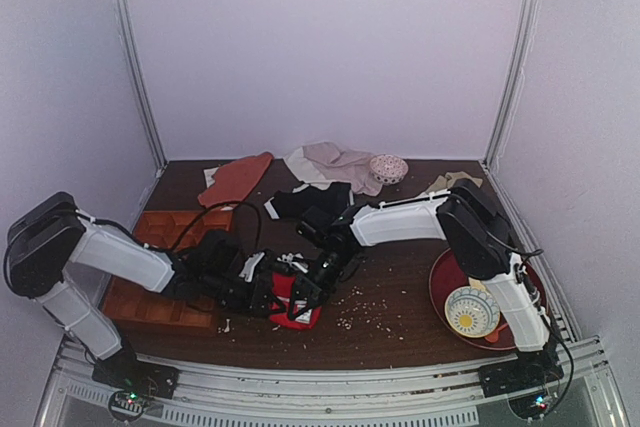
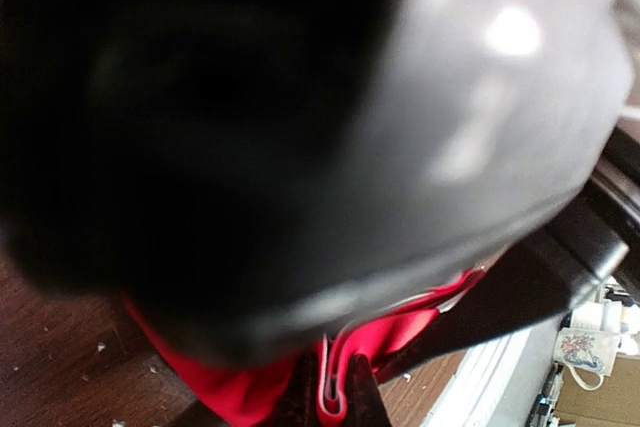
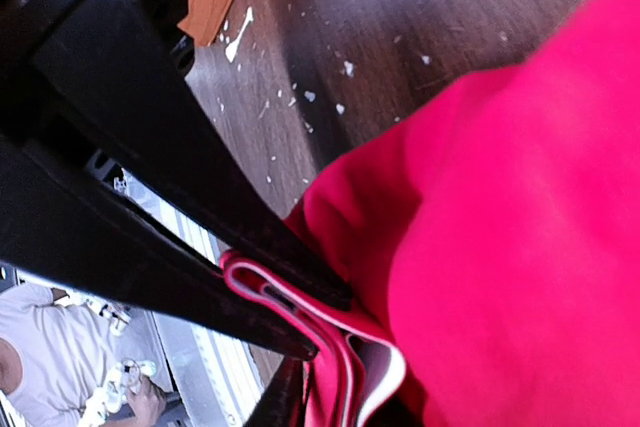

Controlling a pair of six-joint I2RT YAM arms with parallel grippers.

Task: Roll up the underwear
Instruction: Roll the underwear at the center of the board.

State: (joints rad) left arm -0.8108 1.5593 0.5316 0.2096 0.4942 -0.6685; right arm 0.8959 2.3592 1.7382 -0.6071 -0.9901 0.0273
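Dark table [image 1: 400, 282], both arms bent low, left gripper [image 1: 266, 293] and right gripper [image 1: 320, 275] pinching the underwear [image 1: 292, 309]

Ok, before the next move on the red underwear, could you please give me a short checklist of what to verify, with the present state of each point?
1. The left gripper is shut on the underwear: ok, the white-edged fold sits pinched in it.
2. The right gripper has a firm hold: cannot tell, its jaws do not show clearly.
3. The left wrist view is free: not ok, a blurred dark shape fills most of it.
4. The underwear forms a neat roll: cannot tell, the arms cover much of it.
5. The black briefs lie apart from the underwear: ok.
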